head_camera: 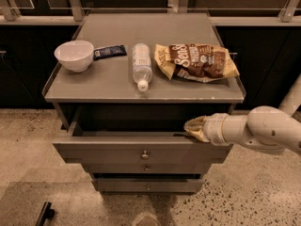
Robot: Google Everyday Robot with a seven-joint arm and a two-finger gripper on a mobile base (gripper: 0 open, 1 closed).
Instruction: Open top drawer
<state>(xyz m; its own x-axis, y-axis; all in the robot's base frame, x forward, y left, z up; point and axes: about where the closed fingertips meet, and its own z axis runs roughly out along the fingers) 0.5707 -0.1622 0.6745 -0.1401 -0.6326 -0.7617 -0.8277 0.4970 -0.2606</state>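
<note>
Item 1, top drawer (108,150): flat matte grey front, the widest of three, standing forward of the cabinet body in the lower centre of the frame; small round metal knob (145,155) at its middle; a dark opening shows behind its upper rim.

Item 2, gripper (195,127): tan, tapered tip on a smooth white rounded arm (263,131) that enters from the right edge; you see it at the right end of the drawer's upper rim, apparently touching it; whether it is clenched on the rim or released, you cannot tell.

Item 3, cabinet top (108,84): grey slab with a low raised lip on its side edges; on it, from left to right, a glossy white round bowl (74,55); a dark flat wrapper (109,52) just beside the bowl; a clear plastic bottle (141,68) lying on its side, cap toward the front edge; a crinkled yellow and brown snack bag (197,61) near the right lip.

Item 4, two lower drawers (188,167): shorter grey fronts with similar knobs, set back beneath the top one.

Item 5, floor (244,197): speckled pale stone, with open room in front of the drawers and to either side; a dark object (44,213) lies at lower left, well apart from the cabinet.
</note>
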